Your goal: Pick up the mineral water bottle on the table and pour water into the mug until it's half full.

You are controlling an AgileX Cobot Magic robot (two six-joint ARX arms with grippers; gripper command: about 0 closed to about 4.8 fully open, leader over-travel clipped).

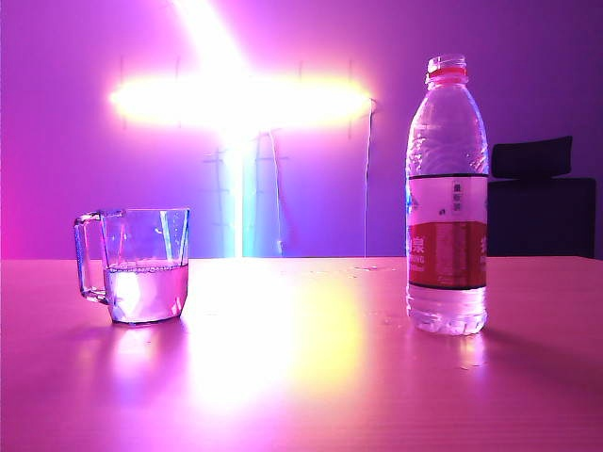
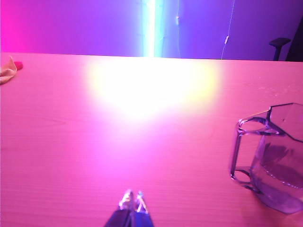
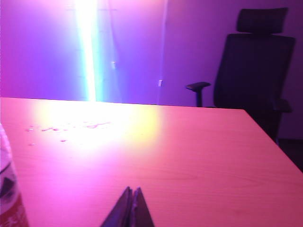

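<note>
The mineral water bottle (image 1: 447, 198) stands upright on the right of the table (image 1: 301, 377), uncapped, with a red neck ring and a white-and-red label. The clear faceted mug (image 1: 138, 266) stands on the left, handle to the left, with water (image 1: 146, 292) up to about its middle. Neither arm shows in the exterior view. In the left wrist view my left gripper (image 2: 132, 196) is shut over bare table, and the mug (image 2: 272, 158) sits off to its side. My right gripper (image 3: 131, 190) is shut and empty, apart from the bottle (image 3: 9, 189), which shows at the picture's edge.
A black office chair (image 3: 255, 66) stands beyond the table's far right corner. Water droplets (image 3: 66, 126) lie on the tabletop behind the bottle. A crumpled cloth (image 2: 8, 71) lies near the far left edge. Bright light strips (image 1: 236, 99) glare on the back wall.
</note>
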